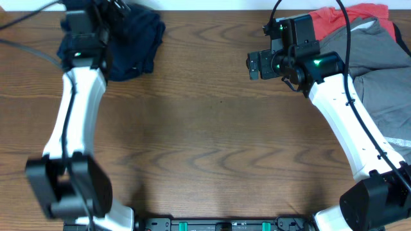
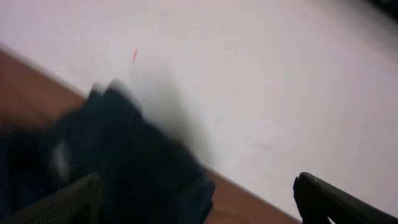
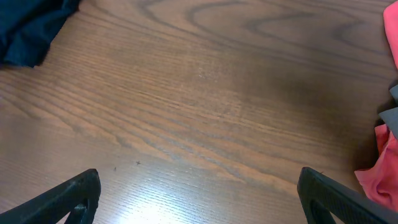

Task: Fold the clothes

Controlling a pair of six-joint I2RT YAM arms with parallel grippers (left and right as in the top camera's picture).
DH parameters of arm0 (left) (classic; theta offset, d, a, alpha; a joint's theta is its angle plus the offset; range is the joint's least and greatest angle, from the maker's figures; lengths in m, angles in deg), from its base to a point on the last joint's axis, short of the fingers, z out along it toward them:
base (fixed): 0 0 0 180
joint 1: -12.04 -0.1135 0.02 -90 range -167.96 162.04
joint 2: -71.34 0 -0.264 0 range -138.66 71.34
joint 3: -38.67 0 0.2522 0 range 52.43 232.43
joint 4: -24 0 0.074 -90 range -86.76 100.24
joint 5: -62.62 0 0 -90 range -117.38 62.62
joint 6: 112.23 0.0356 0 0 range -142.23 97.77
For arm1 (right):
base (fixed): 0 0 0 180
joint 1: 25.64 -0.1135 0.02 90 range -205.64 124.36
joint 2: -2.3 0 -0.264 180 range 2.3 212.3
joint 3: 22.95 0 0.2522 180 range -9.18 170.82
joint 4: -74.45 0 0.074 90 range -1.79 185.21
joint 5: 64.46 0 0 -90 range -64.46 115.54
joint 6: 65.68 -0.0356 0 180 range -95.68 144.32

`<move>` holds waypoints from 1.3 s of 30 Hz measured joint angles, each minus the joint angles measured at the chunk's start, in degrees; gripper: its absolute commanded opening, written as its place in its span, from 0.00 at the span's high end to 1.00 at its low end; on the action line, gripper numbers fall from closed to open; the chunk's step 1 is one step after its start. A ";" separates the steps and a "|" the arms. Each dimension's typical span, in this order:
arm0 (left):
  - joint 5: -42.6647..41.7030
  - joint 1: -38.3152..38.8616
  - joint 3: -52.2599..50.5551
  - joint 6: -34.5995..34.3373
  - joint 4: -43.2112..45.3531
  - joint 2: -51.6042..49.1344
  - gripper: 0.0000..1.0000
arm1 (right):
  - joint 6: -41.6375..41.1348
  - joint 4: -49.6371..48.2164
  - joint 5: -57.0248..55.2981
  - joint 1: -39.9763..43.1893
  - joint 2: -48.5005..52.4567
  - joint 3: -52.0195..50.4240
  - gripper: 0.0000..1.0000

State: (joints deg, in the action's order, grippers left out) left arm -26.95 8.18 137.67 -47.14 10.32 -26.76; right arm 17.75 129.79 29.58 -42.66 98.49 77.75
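Between your right gripper [image 3: 198, 190]'s parted fingers lies wood-grain table [image 3: 205, 93]. Your left gripper [image 2: 196, 199], equally parted, flanks navy shorts [image 2: 112, 155], white wall [image 2: 273, 74] beyond.

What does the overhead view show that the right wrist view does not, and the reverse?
Only overhead: the left arm, reaching the navy shorts, and most of the grey garment. Only right wrist: the right gripper seen close, open above bare table. Both: the navy shorts, the coral-red garment, the wooden table.
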 measured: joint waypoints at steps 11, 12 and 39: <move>-0.04 0.37 1.14 16.06 17.29 -6.54 0.02 | -0.44 -1.14 0.42 0.00 0.00 -0.02 0.01; -0.04 0.26 1.11 17.09 19.54 -8.72 0.02 | -0.44 -1.14 0.44 0.00 0.00 -0.02 0.01; -0.02 -2.21 1.36 23.96 23.39 -34.10 0.02 | 0.33 -2.84 0.50 0.00 0.02 -0.07 0.01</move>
State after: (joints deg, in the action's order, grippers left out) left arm -26.97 5.97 139.02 -23.18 33.70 -60.86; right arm 18.08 126.95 30.08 -42.66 98.51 77.69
